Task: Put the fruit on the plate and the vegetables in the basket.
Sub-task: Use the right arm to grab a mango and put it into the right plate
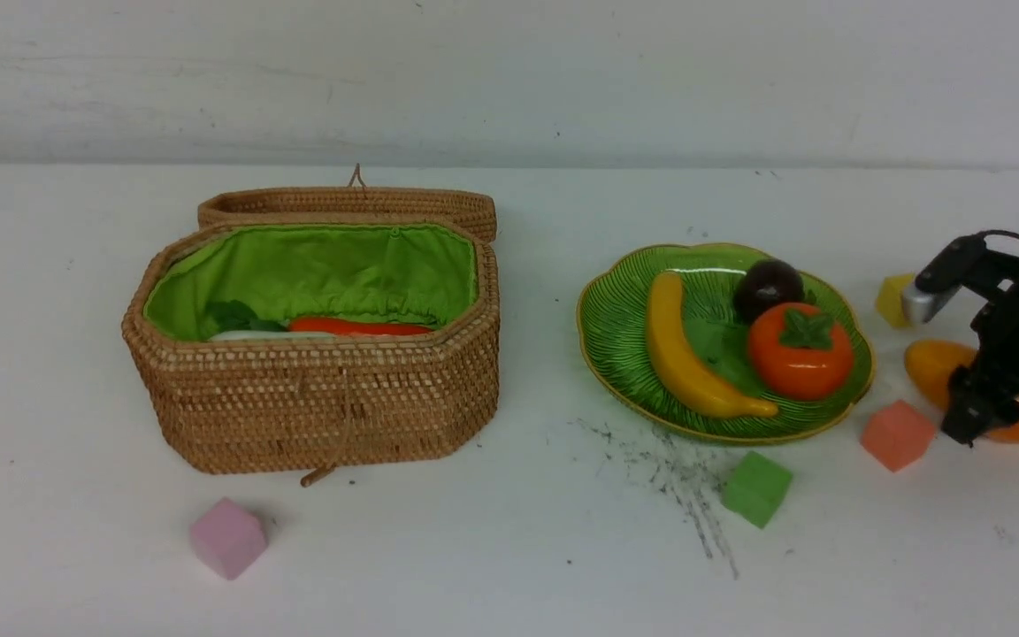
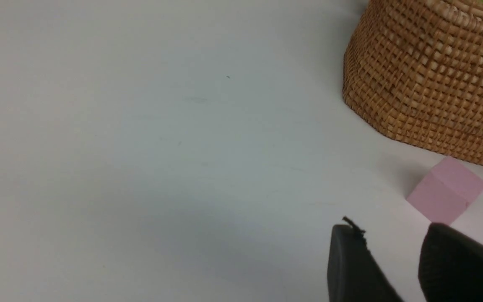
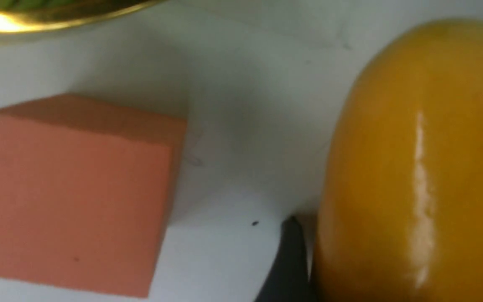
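Four pastel cubes lie scattered as clutter we should leave alone: the pink cube [image 1: 227,537] at lower left of the front view, the green cube [image 1: 756,488] below the plate, the salmon cube [image 1: 896,434] at its lower right, and a yellow cube [image 1: 892,299] half hidden behind the arm at right.

One fruit is left off the dish: the mango [image 1: 932,364] lies on the table at far right, just beside the salmon cube. The right gripper [image 1: 974,423] is down over it; in its wrist view one dark finger [image 3: 288,268] lies against the mango's flank, the other out of frame, so we cannot tell whether it has pinched yet. We judge this low, straddling pose is for grasping the last fruit.

The left gripper [image 2: 396,256] shows only in its own wrist view, fingers a little apart with nothing between them, near the pink cube and the basket's wall; we take it to be parked.

Three fruits rest on the plate [image 1: 616,345] at centre right: banana [image 1: 682,349], persimmon [image 1: 799,351], mangosteen [image 1: 768,287].

In the basket [image 1: 315,398] at left, lid folded back for access, we can count two vegetables: the carrot [image 1: 355,326] and the radish [image 1: 249,329] with its leaves. The eggplant we cannot see.
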Robot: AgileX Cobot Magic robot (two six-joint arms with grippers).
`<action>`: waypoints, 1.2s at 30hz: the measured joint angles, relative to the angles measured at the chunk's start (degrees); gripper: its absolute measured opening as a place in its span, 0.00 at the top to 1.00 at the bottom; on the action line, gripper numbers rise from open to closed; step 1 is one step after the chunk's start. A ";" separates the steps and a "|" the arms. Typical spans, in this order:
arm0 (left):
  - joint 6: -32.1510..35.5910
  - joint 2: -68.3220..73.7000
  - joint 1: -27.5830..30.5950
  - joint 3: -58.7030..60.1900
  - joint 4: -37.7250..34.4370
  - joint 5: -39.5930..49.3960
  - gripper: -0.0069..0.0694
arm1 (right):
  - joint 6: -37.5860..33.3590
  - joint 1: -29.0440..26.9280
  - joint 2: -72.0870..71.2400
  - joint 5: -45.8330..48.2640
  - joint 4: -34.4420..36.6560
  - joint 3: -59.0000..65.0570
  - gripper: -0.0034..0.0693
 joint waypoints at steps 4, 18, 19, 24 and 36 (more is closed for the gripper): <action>0.00 0.00 0.00 0.00 0.00 0.00 0.60 | -0.01 0.00 -0.82 3.56 0.93 -2.03 0.18; 0.00 0.00 0.00 0.00 0.00 0.00 0.60 | 10.11 14.04 -5.80 5.09 32.40 -14.60 0.18; 0.00 0.00 0.00 0.00 0.00 0.00 0.60 | 10.39 14.31 -5.54 5.09 32.21 -14.60 0.18; 0.00 0.00 0.00 0.00 0.00 0.00 0.60 | 21.25 17.83 0.89 -0.83 23.24 -14.60 0.18; 0.00 0.00 0.00 0.00 0.00 0.00 0.60 | 35.39 18.08 2.39 -2.39 22.59 -14.60 0.02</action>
